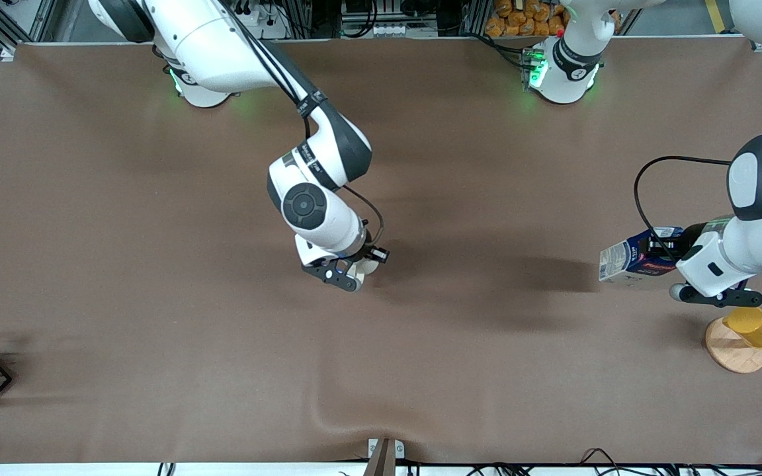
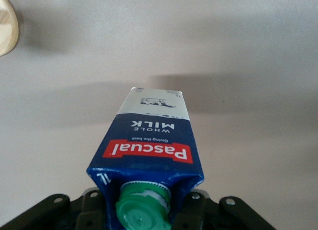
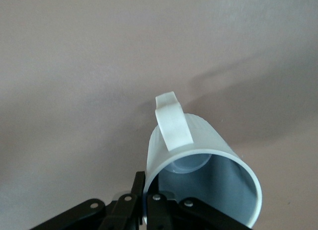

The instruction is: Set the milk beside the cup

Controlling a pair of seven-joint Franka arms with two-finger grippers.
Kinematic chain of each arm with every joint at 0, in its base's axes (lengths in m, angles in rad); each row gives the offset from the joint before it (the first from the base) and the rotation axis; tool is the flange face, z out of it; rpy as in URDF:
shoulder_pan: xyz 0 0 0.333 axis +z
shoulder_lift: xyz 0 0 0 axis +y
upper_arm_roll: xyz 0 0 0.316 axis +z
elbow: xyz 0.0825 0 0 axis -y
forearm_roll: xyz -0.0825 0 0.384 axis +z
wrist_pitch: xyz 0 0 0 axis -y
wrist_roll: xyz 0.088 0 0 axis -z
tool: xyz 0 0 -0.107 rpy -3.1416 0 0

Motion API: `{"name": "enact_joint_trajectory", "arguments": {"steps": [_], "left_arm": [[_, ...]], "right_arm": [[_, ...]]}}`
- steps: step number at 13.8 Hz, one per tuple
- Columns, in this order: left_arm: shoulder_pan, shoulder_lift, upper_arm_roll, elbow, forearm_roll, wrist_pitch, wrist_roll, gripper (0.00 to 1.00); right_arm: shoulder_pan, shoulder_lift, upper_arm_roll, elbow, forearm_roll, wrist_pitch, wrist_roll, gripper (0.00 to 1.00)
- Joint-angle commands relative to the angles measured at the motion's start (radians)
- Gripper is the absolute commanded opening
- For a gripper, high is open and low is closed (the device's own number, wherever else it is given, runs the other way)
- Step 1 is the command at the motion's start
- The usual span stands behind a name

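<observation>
My left gripper (image 1: 678, 254) squeezes the milk (image 1: 632, 260) by its top and holds it tipped in the air, over the table (image 1: 156, 198) near the yellow cup (image 1: 755, 327). My right gripper (image 1: 354, 268) pinches the rim of the cup (image 3: 198, 165) over the middle of the table.

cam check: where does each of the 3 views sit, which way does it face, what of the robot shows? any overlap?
Front: high, facing the bases, looks down on the table; both arms show.
Left wrist: on the left arm, looks along the left claw at the held milk.
Right wrist: on the right arm, looks past the right claw at the cup it grips.
Shared: milk, and the wooden disc.
</observation>
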Motion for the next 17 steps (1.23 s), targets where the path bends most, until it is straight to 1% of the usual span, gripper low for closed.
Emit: {"name": "enact_joint_trajectory", "arguments": {"steps": [1,4,6,7,8,9,10,12,13,15,16,17], "left_arm": [[-0.001,-0.009,0.003,0.009,-0.033,-0.022,-0.021,0.47],[0.001,-0.009,0.001,0.009,-0.035,-0.022,-0.021,0.47],[0.001,-0.009,0.001,0.009,-0.035,-0.022,-0.021,0.47],[-0.001,-0.012,0.001,0.009,-0.035,-0.022,-0.023,0.47],[-0.001,-0.014,0.001,0.009,-0.035,-0.022,-0.026,0.47],[-0.001,-0.014,0.001,0.009,-0.036,-0.022,-0.030,0.47],[-0.002,-0.014,0.001,0.009,-0.036,-0.022,-0.033,0.47],[-0.004,-0.014,0.000,0.009,-0.036,-0.022,-0.035,0.47],[-0.004,-0.014,-0.005,0.009,-0.035,-0.022,-0.035,0.47],[-0.004,-0.029,-0.058,0.008,-0.032,-0.022,-0.050,0.47],[-0.002,-0.032,-0.082,0.008,-0.032,-0.023,-0.109,0.47],[-0.004,-0.035,-0.120,0.008,-0.030,-0.023,-0.187,0.47]], "right_arm": [[0.019,0.032,-0.012,0.038,0.008,0.029,0.047,0.00],[0.036,0.059,-0.012,0.040,0.010,0.103,0.087,0.00],[0.045,0.072,-0.012,0.040,0.008,0.123,0.093,0.00],[0.045,0.072,-0.012,0.040,0.008,0.121,0.095,0.08],[0.045,0.070,-0.012,0.040,0.007,0.117,0.093,0.35],[0.045,0.066,-0.014,0.040,0.007,0.115,0.093,0.78],[0.042,0.061,-0.016,0.043,0.008,0.112,0.093,1.00],[0.030,0.038,-0.016,0.047,0.013,0.088,0.090,1.00],[0.026,0.030,-0.019,0.049,0.013,0.054,0.090,1.00],[-0.011,0.006,-0.020,0.093,0.011,-0.044,0.083,1.00],[-0.045,-0.019,-0.019,0.096,0.013,-0.087,0.075,1.00],[-0.095,-0.057,-0.016,0.093,0.014,-0.110,0.041,1.00]]}}
